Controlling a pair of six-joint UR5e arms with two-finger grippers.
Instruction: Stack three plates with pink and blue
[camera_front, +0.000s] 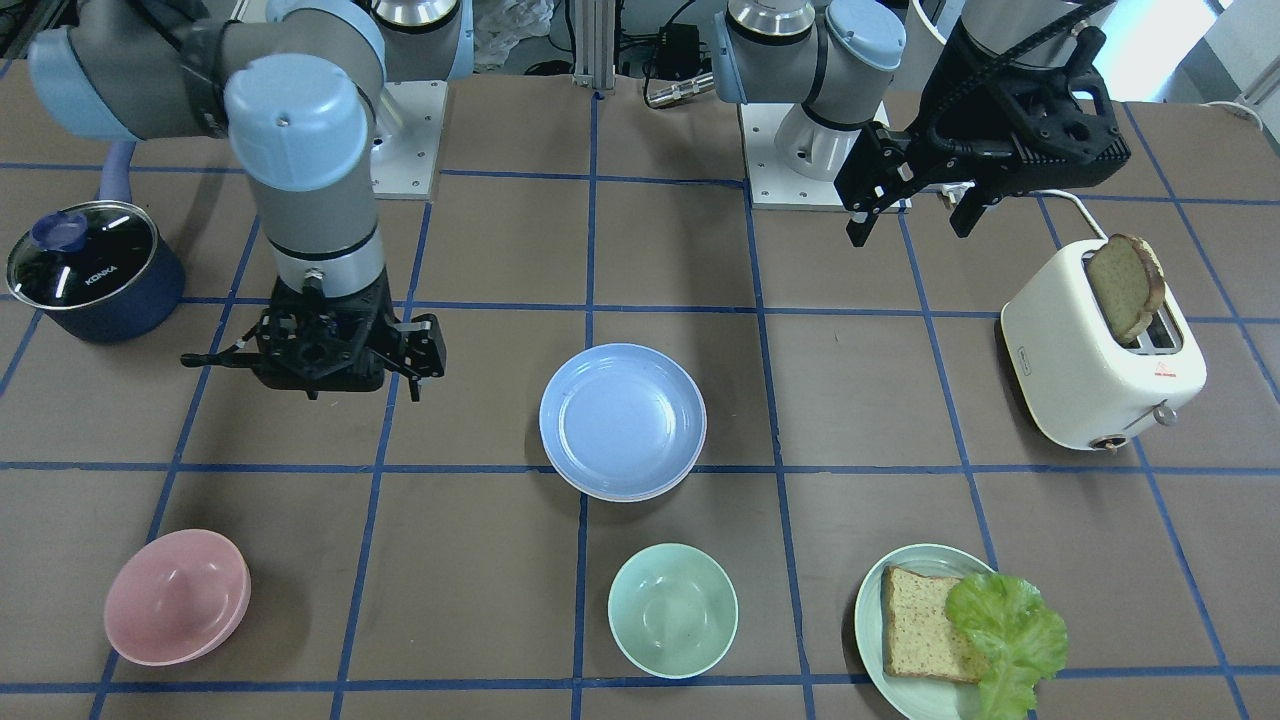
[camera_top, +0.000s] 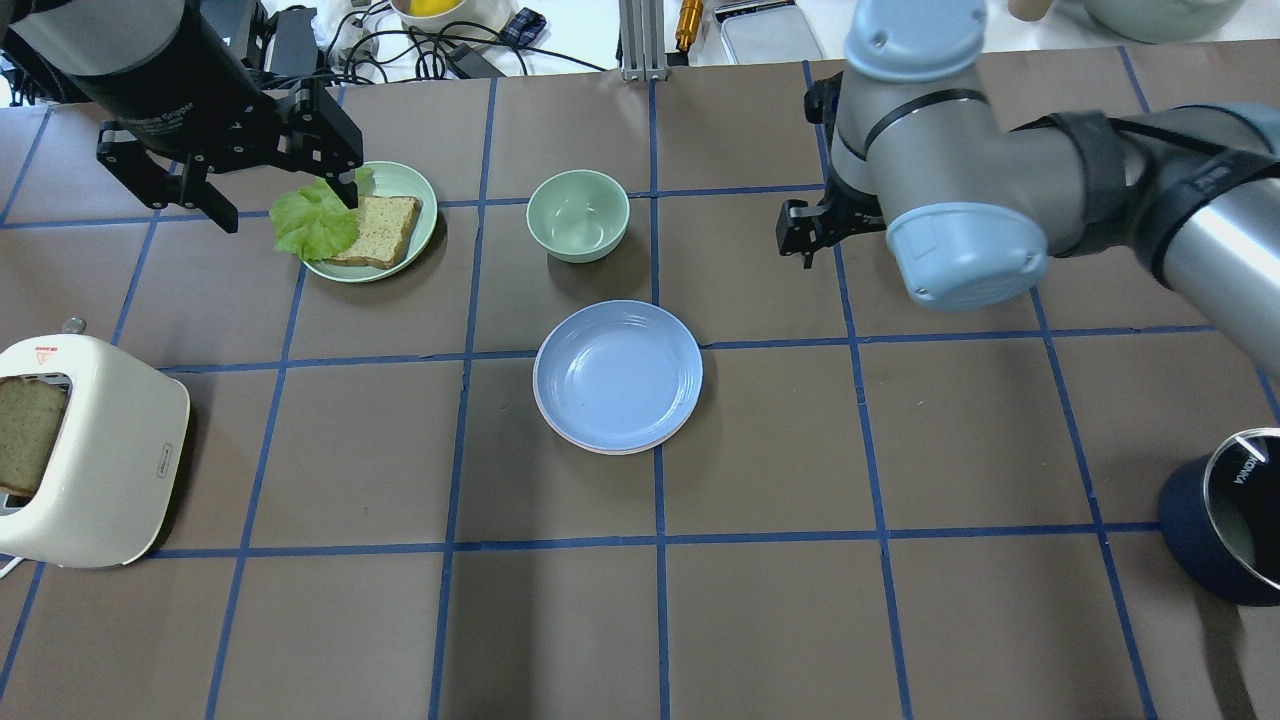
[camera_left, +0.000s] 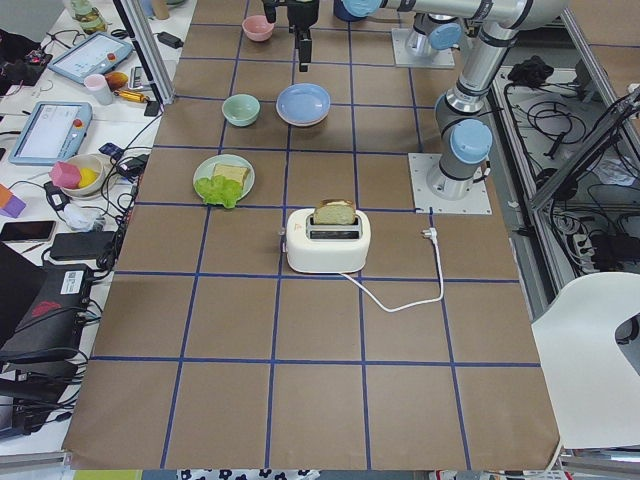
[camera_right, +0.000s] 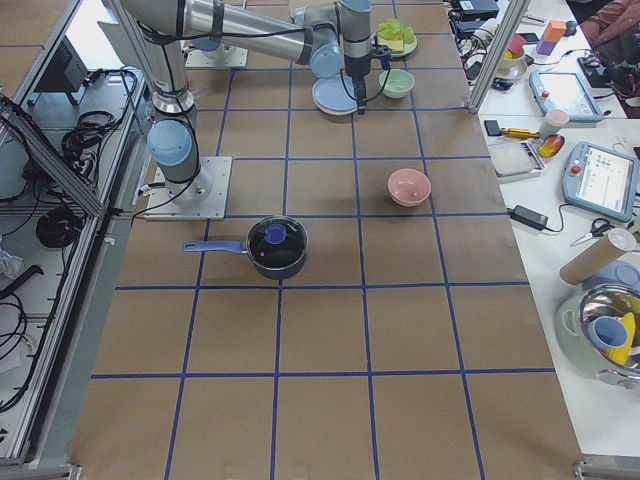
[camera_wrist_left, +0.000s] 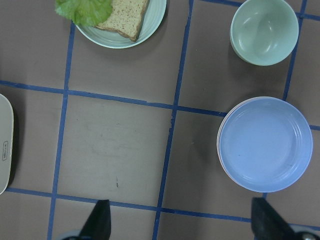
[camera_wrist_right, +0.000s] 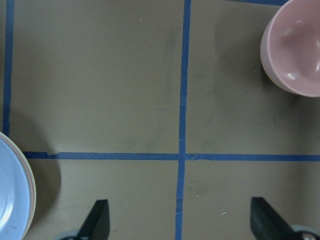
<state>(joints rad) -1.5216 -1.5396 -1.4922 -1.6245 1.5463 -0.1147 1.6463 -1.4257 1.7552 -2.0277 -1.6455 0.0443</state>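
The light blue plate (camera_front: 622, 420) lies on top of a stack at the table's middle, also in the overhead view (camera_top: 617, 375). A pale pink plate rim (camera_wrist_left: 219, 150) shows just under it. The cream-white plate does not show apart from the stack. My left gripper (camera_front: 915, 215) is open and empty, held high near the toaster side; its fingertips (camera_wrist_left: 100, 222) frame bare table left of the stack. My right gripper (camera_front: 315, 370) is open and empty, above the table between the stack and the pink bowl; the stack's edge (camera_wrist_right: 10, 195) is at its view's left.
A pink bowl (camera_front: 178, 597), a mint bowl (camera_front: 672, 610) and a mint plate (camera_front: 920, 560) with bread and lettuce stand along the operators' side. A cream toaster (camera_front: 1090, 370) with bread stands by my left arm. A dark blue lidded pot (camera_front: 95, 270) stands by my right arm.
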